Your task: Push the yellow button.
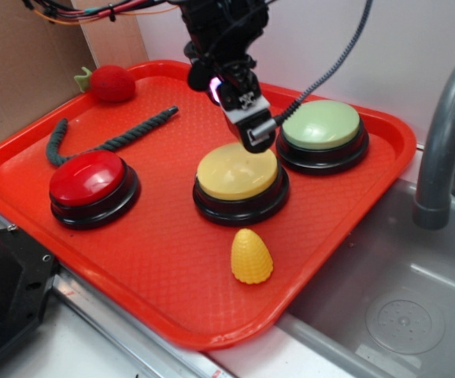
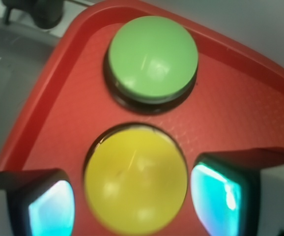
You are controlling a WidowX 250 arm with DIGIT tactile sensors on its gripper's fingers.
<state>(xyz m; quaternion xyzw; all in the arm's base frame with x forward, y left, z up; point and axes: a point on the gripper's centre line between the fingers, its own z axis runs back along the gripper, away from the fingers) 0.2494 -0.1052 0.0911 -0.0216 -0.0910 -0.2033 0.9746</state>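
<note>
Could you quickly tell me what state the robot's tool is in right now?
Tool: open and empty, its fingers either side of the yellow button in the wrist view.

One red tray [image 1: 172, 268] holds three large round push buttons: one red button [image 1: 90, 178] at nine o'clock, one yellow button [image 1: 235, 172] at the centre, one pale-green button [image 1: 322, 124] at two o'clock. One yellow corn toy [image 1: 251, 257] at five o'clock, one red strawberry toy [image 1: 111, 83] at eleven o'clock, one dark green rope [image 1: 109, 142].
</note>
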